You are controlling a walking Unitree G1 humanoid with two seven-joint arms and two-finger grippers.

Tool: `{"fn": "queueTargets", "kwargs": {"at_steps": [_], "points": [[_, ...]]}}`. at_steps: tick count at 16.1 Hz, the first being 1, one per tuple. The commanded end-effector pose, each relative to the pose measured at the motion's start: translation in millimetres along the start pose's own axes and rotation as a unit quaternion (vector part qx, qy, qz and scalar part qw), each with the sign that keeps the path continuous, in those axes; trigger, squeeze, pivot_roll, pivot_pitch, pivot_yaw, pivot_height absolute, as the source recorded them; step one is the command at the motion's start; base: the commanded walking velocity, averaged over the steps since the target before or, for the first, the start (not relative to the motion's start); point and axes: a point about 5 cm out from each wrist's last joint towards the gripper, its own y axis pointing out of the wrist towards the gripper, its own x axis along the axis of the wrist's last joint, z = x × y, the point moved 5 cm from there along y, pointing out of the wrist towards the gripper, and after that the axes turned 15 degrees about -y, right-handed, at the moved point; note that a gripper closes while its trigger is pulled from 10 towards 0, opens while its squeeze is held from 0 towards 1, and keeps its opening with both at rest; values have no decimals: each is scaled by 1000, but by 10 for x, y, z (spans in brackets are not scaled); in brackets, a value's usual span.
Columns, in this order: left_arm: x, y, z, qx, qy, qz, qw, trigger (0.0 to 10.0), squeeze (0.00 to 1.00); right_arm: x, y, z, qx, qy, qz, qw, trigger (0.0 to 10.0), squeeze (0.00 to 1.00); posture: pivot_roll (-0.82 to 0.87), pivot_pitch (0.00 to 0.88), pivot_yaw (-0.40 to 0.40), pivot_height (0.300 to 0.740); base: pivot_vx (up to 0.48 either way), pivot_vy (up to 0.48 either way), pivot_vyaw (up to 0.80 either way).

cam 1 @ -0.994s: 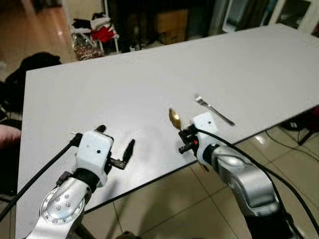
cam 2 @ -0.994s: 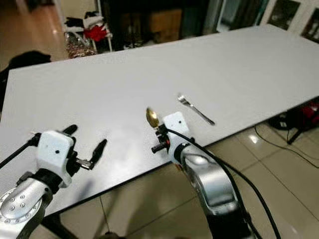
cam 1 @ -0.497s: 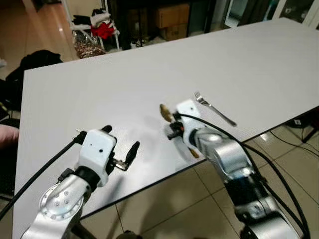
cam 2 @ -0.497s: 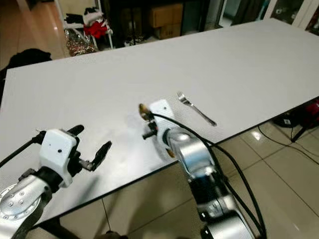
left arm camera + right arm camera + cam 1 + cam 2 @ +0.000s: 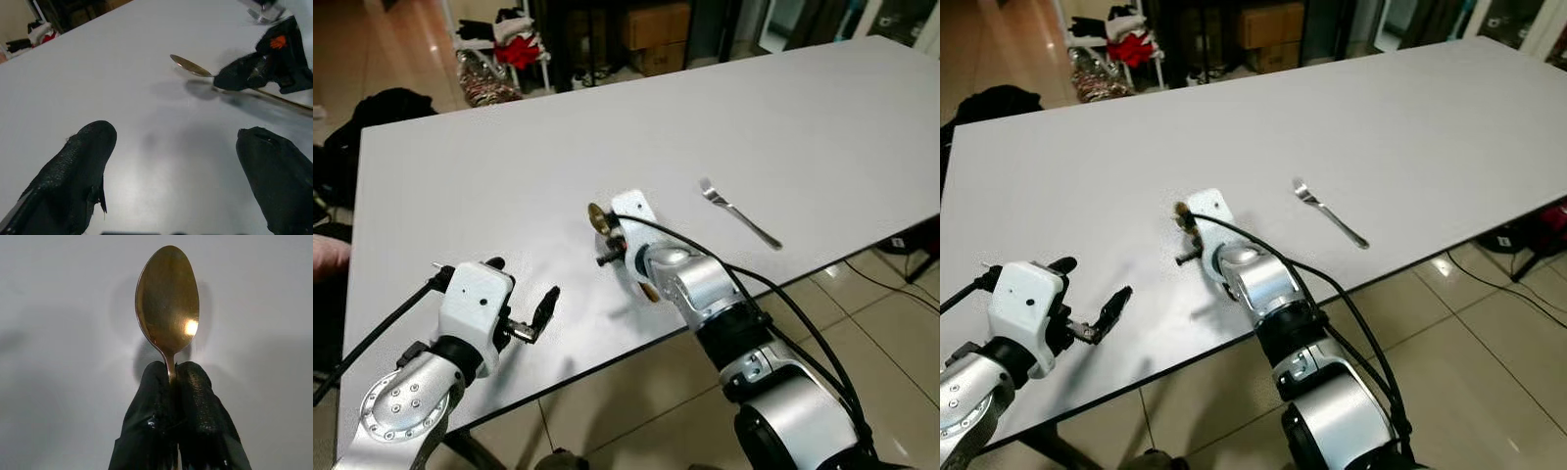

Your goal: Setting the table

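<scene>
Two matte black fingers (image 5: 195, 396) pinch glossy oval gold spoon (image 5: 167, 303).

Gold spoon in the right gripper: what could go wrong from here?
1. The right gripper pinches the gold spoon at its thin neck, so it could pivot or slip.
2. The handle juts back toward the table edge; released there, it would drop onto the table.
3. The open left gripper hovers close, so collision is possible.
</scene>
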Motion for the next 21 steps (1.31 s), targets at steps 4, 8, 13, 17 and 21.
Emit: {"fn": "queueTargets", "kwargs": {"at_steps": [4,8,13,17,21], "points": [[9,-2,-45,-8,-9,1,1000,10000,0,-51,95,59,-6,7,28,1000,10000,729,-49,38,1,740,0,0,0],[18,16,-35,-7,-9,-1,1000,10000,0,47,117,82,-1,28,8,1000,10000,1000,-51,31,5,740,0,0,0],[108,69,39,48,-48,-42,997,10000,0,472,-279,-146,15,38,-98,994,10000,1000,-49,5,-4,740,0,0,0],[110,57,101,138,-78,-79,984,10000,0,328,-911,-406,-38,9,-218,975,10000,0,-63,0,-1,740,0,-180,0],[67,120,-6,158,-60,-75,983,10000,0,-379,-1146,-496,-87,-38,-165,982,10000,0,-80,0,7,740,0,-480,400]]}}
